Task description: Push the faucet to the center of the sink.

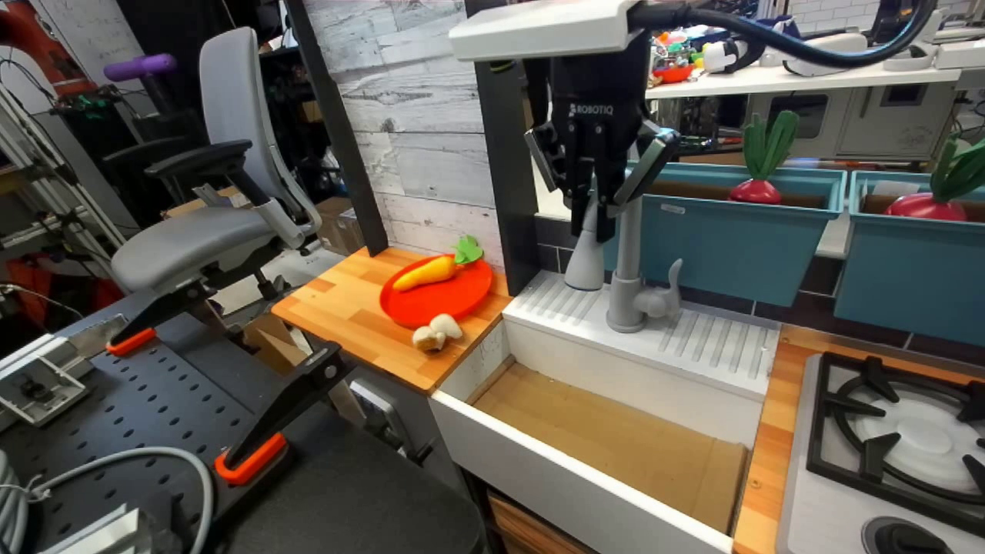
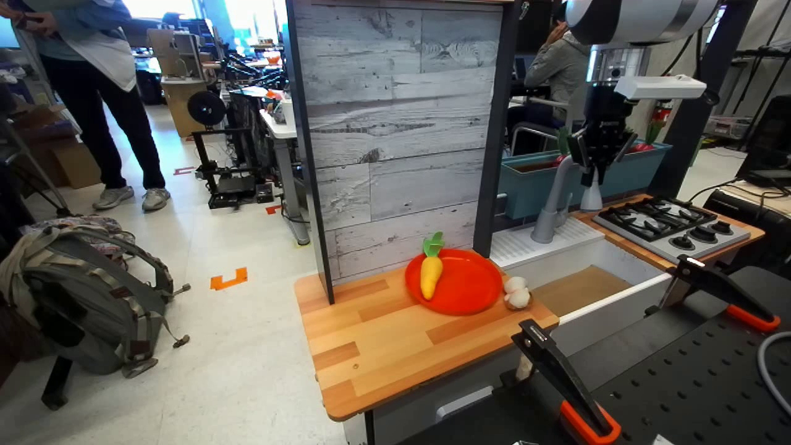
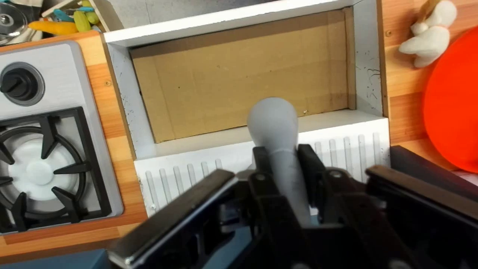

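One grasp by the gripper (image 3: 282,150) on the downturned spout (image 1: 586,265) of the faucet (image 1: 629,238), set upright on the back ledge (image 1: 716,346) of the sink (image 1: 616,362). Probably light, stiff and smooth, likely to swivel rather than bend: best held there and swung gently. Can't see most of the base (image 1: 627,308) behind the fingers (image 3: 308,157) in the wrist view.

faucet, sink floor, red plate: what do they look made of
Faucet: probably plastic, matte; dull even grey without metallic glints, though possibly painted metal. Sink floor: apparently cardboard, unfinished; plain tan-brown with fold lines near its ends. Red plate: likely plastic, smooth; uniform bright colour, no grain.
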